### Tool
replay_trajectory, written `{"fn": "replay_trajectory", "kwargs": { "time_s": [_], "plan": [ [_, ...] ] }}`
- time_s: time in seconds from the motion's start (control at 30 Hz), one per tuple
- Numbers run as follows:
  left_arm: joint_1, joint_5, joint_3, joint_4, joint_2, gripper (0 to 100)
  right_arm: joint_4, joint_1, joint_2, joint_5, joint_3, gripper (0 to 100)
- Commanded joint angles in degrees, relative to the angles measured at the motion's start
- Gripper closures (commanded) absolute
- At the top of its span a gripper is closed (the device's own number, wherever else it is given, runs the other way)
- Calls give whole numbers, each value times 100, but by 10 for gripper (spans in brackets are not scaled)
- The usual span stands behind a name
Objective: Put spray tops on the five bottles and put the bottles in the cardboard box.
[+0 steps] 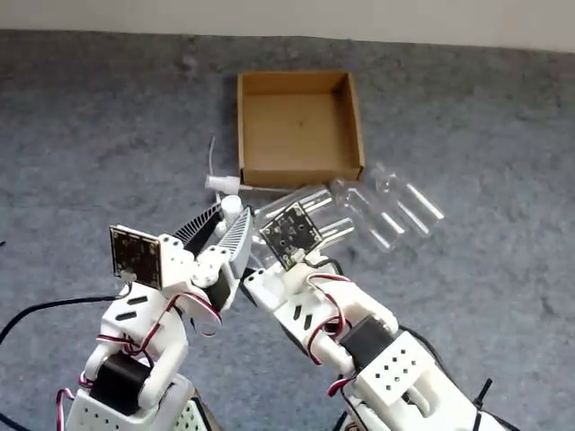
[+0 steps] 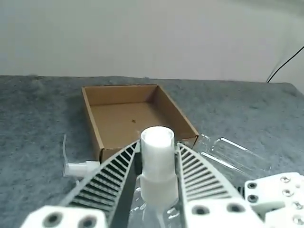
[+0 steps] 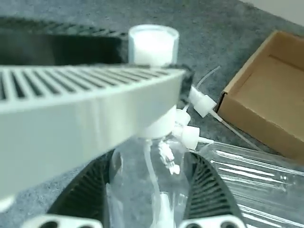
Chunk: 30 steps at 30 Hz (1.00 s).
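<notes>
My left gripper [image 2: 157, 148] is shut on a white spray top [image 2: 156, 156], held upright in front of the cardboard box [image 2: 95, 123]. The top [image 3: 153, 45] sits on the neck of a clear bottle [image 3: 147, 190], its dip tube running down inside. My right gripper [image 3: 152, 168] is shut on that bottle, black fingers [image 3: 209, 199] on both sides. In the high view both grippers meet near the spray top [image 1: 231, 206], just in front of the open box [image 1: 346, 117]. More clear bottles [image 1: 368, 211] lie on their sides by the box's near right corner.
A loose spray top [image 1: 220, 182] with a thin tube lies on the grey carpet [image 1: 108, 135] at the box's near left corner. Two loose tops [image 3: 202, 102] lie close beyond the held bottle. Another bottle [image 3: 256, 180] lies right beside my right gripper.
</notes>
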Motion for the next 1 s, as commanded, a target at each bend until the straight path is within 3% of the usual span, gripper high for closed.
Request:
{"fn": "replay_trajectory", "kwargs": {
  "time_s": [0.0, 0.37, 0.67, 0.73, 0.9, 0.97],
  "plan": [
    [84, -62, -48, 114, -4, 902, -251, 57, -189, -70, -224, 995],
    [-602, -62, -743, 246, -66, 870, -259, 57, -154, -35, -207, 995],
    [-708, -70, -1121, 246, -66, 870, -268, 57, -171, -35, -171, 995],
    [-1007, -70, -1165, 141, -66, 870, -268, 57, -171, -35, -171, 995],
    [-2527, -26, -1103, -615, -13, 870, -268, 57, -171, -35, -171, 995],
    [-2519, -26, -892, -818, -13, 870, -268, 57, -171, -35, -171, 995]
  ]
}}
